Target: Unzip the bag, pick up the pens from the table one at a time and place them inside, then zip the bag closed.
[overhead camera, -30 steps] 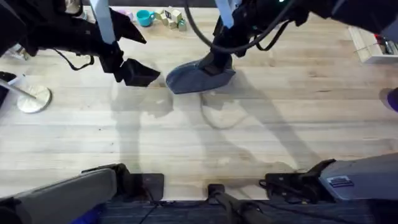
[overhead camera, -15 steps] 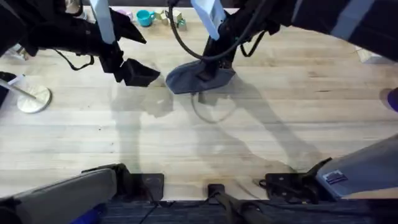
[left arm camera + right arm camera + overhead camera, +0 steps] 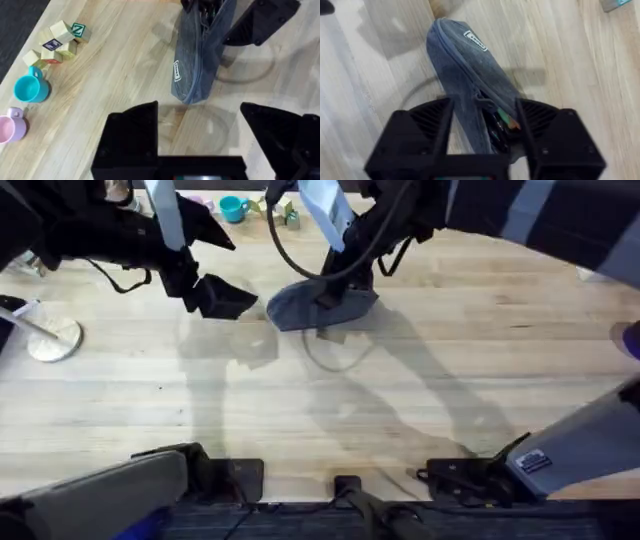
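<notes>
The grey-blue bag [image 3: 298,307] lies on the table [image 3: 450,380] at the back middle. Its zipper is closed along the far part, and its near end gapes. Dark pens [image 3: 499,122] lie inside that opening, one with a reddish end, also seen as pens [image 3: 206,10]. My right gripper [image 3: 338,292] is down over the bag's right end. In the right wrist view the gripper [image 3: 484,102] is open, a finger on each side of the bag [image 3: 465,65]. My left gripper [image 3: 228,298] hangs open and empty just left of the bag [image 3: 195,65].
A teal cup [image 3: 233,208] and wooden letter blocks [image 3: 278,208] stand at the back edge, with a pink cup [image 3: 10,127] beside them. A white round stand base [image 3: 50,338] is at far left. A white box [image 3: 600,255] sits at far right.
The right arm's upper links have swung toward the front over the back right of the table, and its gripper has edged slightly left along the bag. The bag and the left arm have not moved.
</notes>
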Controlling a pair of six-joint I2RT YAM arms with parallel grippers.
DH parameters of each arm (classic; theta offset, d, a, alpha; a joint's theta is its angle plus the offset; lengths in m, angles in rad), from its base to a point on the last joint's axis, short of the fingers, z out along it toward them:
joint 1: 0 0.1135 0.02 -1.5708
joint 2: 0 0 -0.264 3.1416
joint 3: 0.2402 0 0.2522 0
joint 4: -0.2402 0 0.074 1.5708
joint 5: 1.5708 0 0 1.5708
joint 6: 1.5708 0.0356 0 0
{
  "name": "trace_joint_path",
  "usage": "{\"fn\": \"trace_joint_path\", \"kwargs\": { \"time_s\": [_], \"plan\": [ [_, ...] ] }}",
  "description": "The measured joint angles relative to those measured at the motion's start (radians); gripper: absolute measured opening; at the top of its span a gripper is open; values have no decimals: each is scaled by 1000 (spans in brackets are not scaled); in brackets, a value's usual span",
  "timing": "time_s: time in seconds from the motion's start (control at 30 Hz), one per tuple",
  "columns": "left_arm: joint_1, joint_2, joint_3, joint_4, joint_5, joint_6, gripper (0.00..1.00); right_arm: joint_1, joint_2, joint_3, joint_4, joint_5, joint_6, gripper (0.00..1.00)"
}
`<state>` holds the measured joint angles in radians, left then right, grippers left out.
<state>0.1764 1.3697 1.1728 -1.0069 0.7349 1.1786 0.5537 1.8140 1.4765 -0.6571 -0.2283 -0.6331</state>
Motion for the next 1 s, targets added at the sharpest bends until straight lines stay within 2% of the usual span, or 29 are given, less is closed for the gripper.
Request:
{"fn": "trace_joint_path", "kwargs": {
  "time_s": [0.43,0.83,1.0],
  "plan": [
    [0,0,0,0,0,0,993,0,4,0,5,-1,-3,52],
    [0,0,0,-2,0,0,993,2,3,0,14,-1,-3,30],
    [0,0,0,-29,1,33,993,2,-7,0,13,-2,-3,30]
  ]
}}
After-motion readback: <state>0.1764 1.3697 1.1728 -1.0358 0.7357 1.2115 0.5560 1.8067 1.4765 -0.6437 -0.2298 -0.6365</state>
